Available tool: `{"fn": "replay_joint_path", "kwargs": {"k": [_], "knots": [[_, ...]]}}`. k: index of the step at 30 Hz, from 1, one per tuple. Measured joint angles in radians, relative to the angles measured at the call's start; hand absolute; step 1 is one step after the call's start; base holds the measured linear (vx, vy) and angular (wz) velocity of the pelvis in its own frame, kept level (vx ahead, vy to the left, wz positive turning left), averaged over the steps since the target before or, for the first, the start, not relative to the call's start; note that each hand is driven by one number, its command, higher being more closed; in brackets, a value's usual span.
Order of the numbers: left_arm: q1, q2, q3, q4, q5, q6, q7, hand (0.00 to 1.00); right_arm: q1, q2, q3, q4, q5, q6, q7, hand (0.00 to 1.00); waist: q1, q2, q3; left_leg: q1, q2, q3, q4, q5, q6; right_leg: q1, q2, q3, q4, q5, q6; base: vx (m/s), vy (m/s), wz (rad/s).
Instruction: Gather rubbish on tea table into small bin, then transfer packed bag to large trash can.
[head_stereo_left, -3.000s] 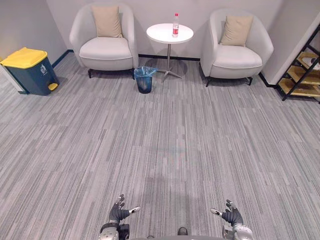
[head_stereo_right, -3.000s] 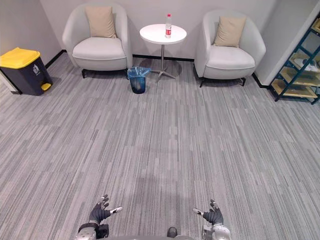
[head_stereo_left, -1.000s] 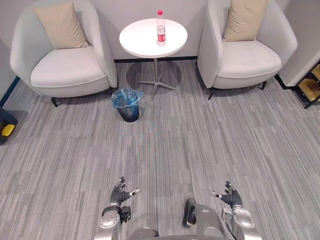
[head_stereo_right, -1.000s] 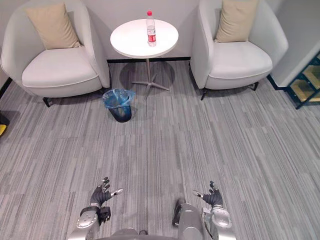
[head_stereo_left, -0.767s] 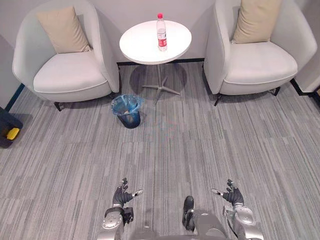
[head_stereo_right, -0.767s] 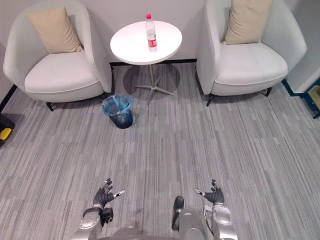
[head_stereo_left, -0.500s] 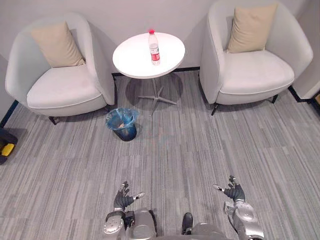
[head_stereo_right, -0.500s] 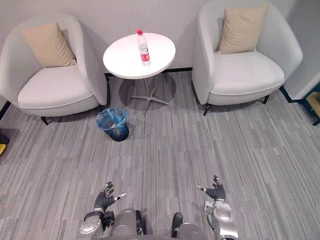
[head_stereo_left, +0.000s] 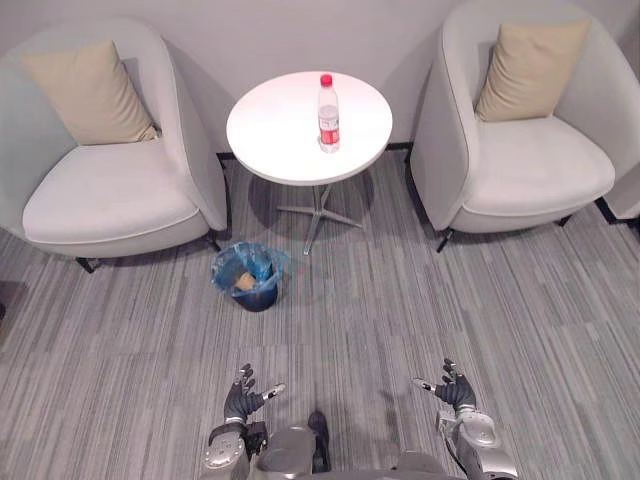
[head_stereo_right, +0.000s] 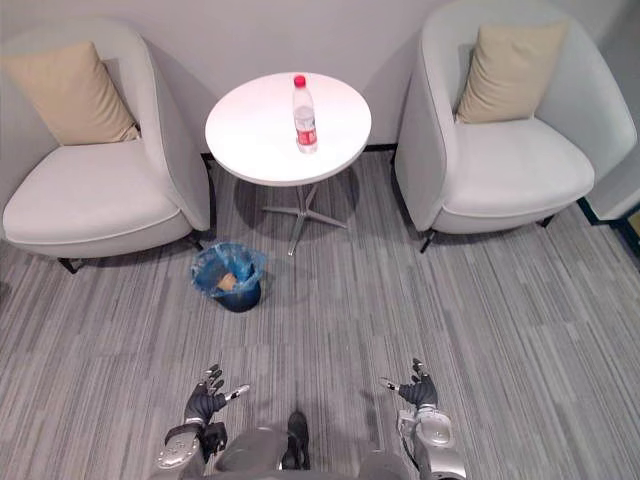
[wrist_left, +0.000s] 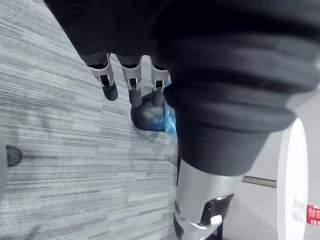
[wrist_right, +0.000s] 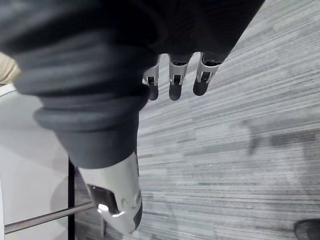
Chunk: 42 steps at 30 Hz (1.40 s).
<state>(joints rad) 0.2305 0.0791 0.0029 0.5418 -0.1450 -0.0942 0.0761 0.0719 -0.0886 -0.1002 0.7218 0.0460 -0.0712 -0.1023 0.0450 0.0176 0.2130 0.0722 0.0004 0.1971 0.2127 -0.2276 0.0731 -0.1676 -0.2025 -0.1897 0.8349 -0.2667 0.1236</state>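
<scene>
One bottle (head_stereo_left: 328, 112), clear with a red cap and red label, stands upright near the middle of the one round white tea table (head_stereo_left: 275, 135). It is well apart from both hands, with open carpet (head_stereo_left: 360, 330) between them. One small bin (head_stereo_left: 250, 280) stands on the carpet just beside the table's foot, on the robot's left of it, lined with a blue bag (head_stereo_left: 262, 262) whose rim folds over the edge. A brownish scrap (head_stereo_left: 243, 283) lies inside; what it is cannot be told. The bin stands between the table and the left hand (head_stereo_left: 241, 402), nearer to that hand than the bottle is, yet clear of it. That hand hangs low over the carpet at the near edge of the head views, its fingers (wrist_left: 134, 90) loosely spread and only slightly bent, the thumb out to the side, holding nothing; its wrist view shows the blue of the bin past the fingertips. The right hand (head_stereo_left: 457, 392) is held at the same low height on the other side, its fingers (wrist_right: 173, 82) likewise spread and relaxed over bare carpet, empty. Two pale armchairs (head_stereo_left: 110, 200) (head_stereo_left: 535, 165) flank the table, one on each side, each with one tan cushion (head_stereo_left: 88, 92) (head_stereo_left: 528, 68) leaning against its back.
</scene>
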Motion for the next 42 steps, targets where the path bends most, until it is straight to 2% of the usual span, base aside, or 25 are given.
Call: {"fn": "replay_joint_path", "kwargs": {"k": [2,4,6,7,8,10,12,13,14,15,17,19,21,22,23,24,27,29,31,34,35,38,40,41,42], "knots": [[-0.008,0.001,0.001,0.000,0.000,0.000,0.000,0.00,-0.008,-0.006,0.000,0.008,-0.001,0.000,0.001,0.00,-0.005,0.020,0.007,0.040,0.030,-0.010,-0.020,0.000,-0.001,-0.058,0.039,-0.053,-0.095,-0.017,-0.035,0.45,-0.088,0.25],[-0.015,0.000,0.005,0.001,0.000,-0.001,0.000,0.00,-0.008,-0.013,0.000,0.008,-0.003,0.000,0.001,0.00,-0.008,0.028,0.011,0.073,0.057,-0.024,-0.026,-0.002,-0.005,-0.107,0.074,-0.074,-0.251,0.002,-0.059,0.41,-0.168,0.30],[-0.009,0.002,0.007,0.002,0.000,-0.002,0.000,0.00,0.003,-0.019,-0.001,0.008,-0.008,0.001,0.001,0.00,-0.023,0.022,0.008,0.109,0.072,-0.045,-0.030,-0.019,-0.049,-0.112,0.104,-0.046,-0.463,0.109,-0.058,0.44,-0.225,0.49],[-0.010,0.002,0.012,0.025,0.000,-0.001,0.001,0.00,0.025,-0.030,-0.004,0.007,-0.008,0.001,-0.001,0.00,-0.033,0.025,0.007,0.141,0.079,-0.073,-0.032,-0.057,-0.116,-0.091,0.120,-0.018,-0.521,0.263,-0.104,0.36,-0.172,0.30],[-0.013,-0.014,0.010,0.040,0.000,0.002,0.000,0.00,0.026,-0.039,-0.008,0.009,-0.008,0.005,-0.001,0.00,-0.026,0.053,-0.004,0.146,0.109,-0.077,-0.029,-0.060,-0.125,-0.099,0.145,-0.024,-0.491,0.252,-0.125,0.41,-0.203,0.26],[-0.017,-0.029,0.009,0.040,0.001,0.000,-0.002,0.00,0.021,-0.043,-0.027,-0.011,-0.008,0.004,-0.001,0.00,-0.032,0.059,-0.008,0.123,0.130,-0.101,0.021,-0.043,-0.153,-0.098,0.154,-0.045,-0.474,0.190,-0.130,0.39,-0.232,0.13],[-0.037,-0.046,0.008,0.040,0.002,0.001,-0.007,0.00,0.037,-0.036,-0.029,-0.025,-0.007,0.004,-0.002,0.00,-0.030,0.061,-0.007,0.011,0.169,-0.121,0.272,0.009,-0.199,-0.030,0.171,-0.079,-0.524,0.166,-0.149,0.36,-0.263,0.38],[-0.037,-0.048,0.007,0.039,0.002,0.001,-0.009,0.00,0.044,-0.034,-0.026,-0.034,-0.005,0.004,-0.002,0.00,-0.030,0.058,-0.006,-0.026,0.181,-0.120,0.364,0.042,-0.203,0.007,0.175,-0.088,-0.552,0.164,-0.152,0.32,-0.200,0.38],[-0.031,-0.052,0.007,0.036,0.002,0.001,-0.009,0.00,0.057,-0.020,-0.021,-0.049,0.003,0.002,-0.003,0.00,-0.026,0.045,0.004,-0.082,0.219,-0.100,0.529,0.029,-0.197,0.086,0.186,-0.092,-0.607,0.161,-0.158,0.29,-0.156,0.26],[-0.023,-0.053,0.007,0.033,0.001,0.001,-0.010,0.00,0.071,-0.017,-0.023,-0.072,0.005,0.001,-0.005,0.00,-0.020,0.043,0.006,-0.131,0.250,-0.060,0.636,0.015,-0.173,0.160,0.197,-0.096,-0.656,0.154,-0.169,0.28,-0.135,0.14],[-0.014,-0.055,0.005,0.027,0.001,0.002,-0.010,0.00,0.069,-0.014,-0.030,-0.083,0.023,-0.007,-0.007,0.00,-0.004,0.039,0.006,-0.200,0.262,-0.016,0.644,-0.002,-0.146,0.214,0.200,-0.094,-0.706,0.150,-0.171,0.21,-0.082,-0.09],[-0.015,-0.056,0.005,0.025,0.002,0.002,-0.010,0.00,0.057,-0.013,-0.051,-0.083,0.027,-0.009,-0.008,0.00,0.001,0.042,0.005,-0.256,0.249,0.013,0.495,-0.006,-0.138,0.230,0.198,-0.093,-0.731,0.156,-0.154,0.19,0.003,-0.07],[-0.014,-0.058,0.001,0.026,0.003,0.004,-0.010,0.00,0.052,-0.007,-0.072,-0.080,0.032,-0.008,-0.008,0.00,0.001,0.041,0.008,-0.267,0.185,0.010,0.178,0.034,-0.156,0.253,0.180,-0.092,-0.731,0.146,-0.131,0.31,0.149,0.01],[-0.012,-0.059,0.000,0.026,0.003,0.004,-0.010,0.00,0.057,-0.008,-0.081,-0.080,0.032,-0.008,-0.008,0.00,0.001,0.044,0.006,-0.258,0.169,0.005,0.097,0.078,-0.158,0.259,0.176,-0.093,-0.730,0.140,-0.120,0.32,0.199,-0.07],[-0.010,-0.058,0.000,0.028,0.003,0.004,-0.010,0.00,0.065,-0.010,-0.088,-0.076,0.032,-0.007,-0.009,0.00,0.010,0.050,0.007,-0.229,0.150,-0.004,0.029,0.217,-0.120,0.280,0.175,-0.079,-0.730,0.125,-0.097,0.26,0.153,-0.10],[-0.011,-0.045,0.000,0.029,0.003,0.004,-0.010,0.00,0.073,-0.003,-0.082,-0.071,0.032,-0.006,-0.010,0.00,0.025,0.033,0.004,-0.200,0.120,0.005,-0.007,0.221,-0.109,0.293,0.158,-0.061,-0.738,0.123,-0.087,0.27,0.141,-0.05],[-0.034,-0.031,0.000,0.030,0.010,0.004,-0.010,0.00,0.072,0.004,-0.069,-0.067,0.031,-0.004,-0.008,0.00,0.026,0.001,0.005,-0.187,0.081,0.010,-0.013,0.206,-0.076,0.304,0.118,-0.053,-0.747,0.110,-0.064,0.22,0.109,0.14],[-0.021,-0.032,0.000,0.031,0.010,0.004,-0.010,0.00,0.048,0.003,-0.053,-0.062,0.024,-0.001,-0.006,0.00,0.027,0.001,0.005,-0.168,0.071,0.028,0.020,0.157,-0.064,0.297,0.093,-0.030,-0.676,0.092,-0.041,0.22,0.124,-0.18],[-0.005,-0.036,0.000,0.040,0.009,0.004,-0.010,0.00,0.026,0.002,-0.037,-0.050,0.017,0.000,-0.002,0.00,0.028,0.008,0.002,-0.109,0.057,0.055,0.010,0.108,-0.057,0.245,0.059,0.010,-0.484,0.062,0.001,0.12,0.113,-0.35],[0.004,-0.026,-0.004,0.050,0.008,0.004,-0.010,0.00,0.029,0.006,-0.037,-0.036,-0.007,0.000,-0.001,0.00,0.022,-0.003,-0.010,-0.051,0.018,0.046,-0.041,0.103,-0.047,0.173,0.005,0.004,-0.285,0.065,0.011,0.13,0.107,0.09],[0.004,-0.021,-0.010,0.051,0.007,0.004,-0.009,0.00,0.041,0.004,-0.037,-0.022,-0.010,0.002,-0.001,0.00,0.021,-0.004,-0.010,-0.028,0.010,0.027,-0.064,0.103,-0.038,0.143,-0.010,-0.001,-0.211,0.061,0.027,0.23,0.061,0.43],[0.003,-0.009,-0.011,0.053,0.000,0.003,-0.007,0.00,0.061,0.003,-0.037,-0.017,-0.017,0.006,-0.001,0.00,-0.014,0.009,-0.016,-0.017,0.030,-0.043,-0.073,0.107,-0.040,0.101,0.034,0.004,-0.260,-0.004,-0.008,0.23,-0.008,0.68],[0.003,-0.002,-0.009,0.053,0.000,0.003,-0.007,0.00,0.061,0.001,-0.038,-0.017,-0.017,0.006,-0.002,0.00,-0.029,0.018,-0.016,-0.014,0.055,-0.077,-0.074,0.109,-0.043,0.056,0.075,0.023,-0.325,-0.006,-0.015,0.23,-0.103,0.66],[0.003,0.002,-0.009,0.054,0.000,0.003,-0.007,0.00,0.062,0.001,-0.037,-0.019,-0.016,0.006,-0.002,0.00,-0.029,0.017,-0.016,-0.008,0.064,-0.094,-0.075,0.113,-0.054,0.040,0.095,0.051,-0.411,0.013,-0.021,0.18,-0.151,0.58],[0.006,0.010,-0.009,0.054,0.000,0.002,-0.007,0.00,0.069,0.005,-0.037,-0.026,-0.016,0.006,-0.002,0.00,-0.027,-0.011,-0.027,-0.003,0.047,-0.107,-0.076,0.117,-0.071,0.043,0.094,0.085,-0.537,0.126,-0.033,0.19,-0.176,0.59]]}}
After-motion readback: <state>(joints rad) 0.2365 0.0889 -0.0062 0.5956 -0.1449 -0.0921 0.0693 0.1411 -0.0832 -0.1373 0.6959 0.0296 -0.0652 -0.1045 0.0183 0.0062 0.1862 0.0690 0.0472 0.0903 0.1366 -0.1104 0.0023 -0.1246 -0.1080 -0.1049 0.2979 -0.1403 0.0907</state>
